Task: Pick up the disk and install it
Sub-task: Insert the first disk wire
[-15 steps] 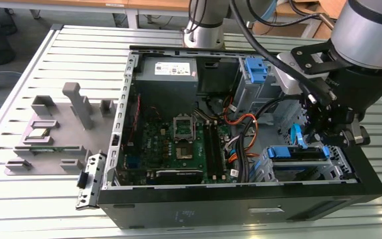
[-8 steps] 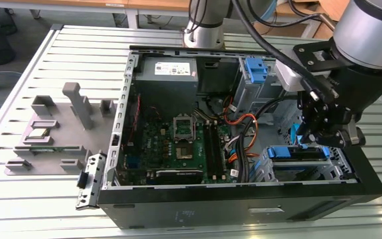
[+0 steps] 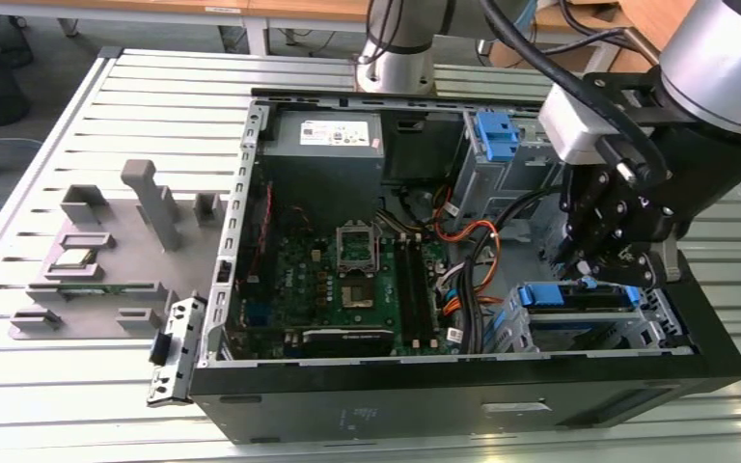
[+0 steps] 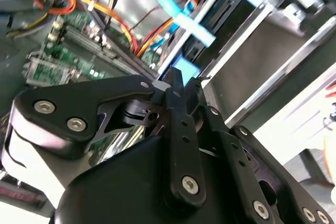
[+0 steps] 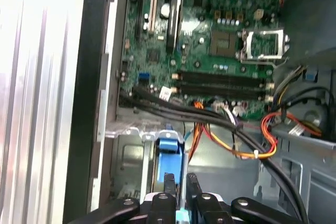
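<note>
Gripper [image 3: 598, 273] hangs fingers-down inside the open computer case [image 3: 474, 405], over the drive bay [image 3: 602, 323] at the case's corner nearest the exterior view's right. Its black fingers [image 5: 169, 184] stand nearly pressed together, just above the disk [image 3: 579, 295], which sits in that bay. In the first wrist view the disk's [image 5: 170, 158] blue carrier stands on edge in the metal slot, its long axis running away from the fingers toward the motherboard [image 5: 210, 40]. The arm [image 3: 718, 68] reaches down from above the case's right side, wrist bent steeply downward. Orange and black cables [image 5: 236, 140] lie just beside the bay.
</note>
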`<state>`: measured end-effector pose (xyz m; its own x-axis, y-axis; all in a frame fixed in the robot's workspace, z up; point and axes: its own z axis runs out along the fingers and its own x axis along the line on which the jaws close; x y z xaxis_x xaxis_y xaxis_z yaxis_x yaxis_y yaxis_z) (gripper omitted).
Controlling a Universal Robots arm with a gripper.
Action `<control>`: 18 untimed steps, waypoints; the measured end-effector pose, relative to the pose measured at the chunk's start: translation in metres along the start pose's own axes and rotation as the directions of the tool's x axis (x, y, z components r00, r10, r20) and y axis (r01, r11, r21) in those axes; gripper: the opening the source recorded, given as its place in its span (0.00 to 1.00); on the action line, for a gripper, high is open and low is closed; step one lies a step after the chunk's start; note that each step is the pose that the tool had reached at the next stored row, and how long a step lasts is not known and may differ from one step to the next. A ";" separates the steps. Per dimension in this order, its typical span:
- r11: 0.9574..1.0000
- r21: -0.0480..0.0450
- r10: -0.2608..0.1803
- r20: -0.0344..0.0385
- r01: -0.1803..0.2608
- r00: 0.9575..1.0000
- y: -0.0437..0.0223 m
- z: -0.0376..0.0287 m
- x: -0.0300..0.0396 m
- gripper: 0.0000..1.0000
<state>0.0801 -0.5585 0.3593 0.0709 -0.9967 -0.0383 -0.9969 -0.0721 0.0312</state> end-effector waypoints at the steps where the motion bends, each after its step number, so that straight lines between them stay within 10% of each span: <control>1: 1.000 -0.004 0.000 0.000 0.000 1.000 0.0000 0.0000 0.0000 0.23; 7: 1.000 -0.004 0.000 0.000 0.000 1.000 -0.0026 -0.0002 0.0003 0.23; 18: 1.000 -0.004 0.000 0.000 0.000 1.000 -0.0308 -0.0011 0.0022 0.23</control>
<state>0.1109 -0.5585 0.3593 0.0708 -0.9967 -0.0385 -0.9968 -0.0722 0.0355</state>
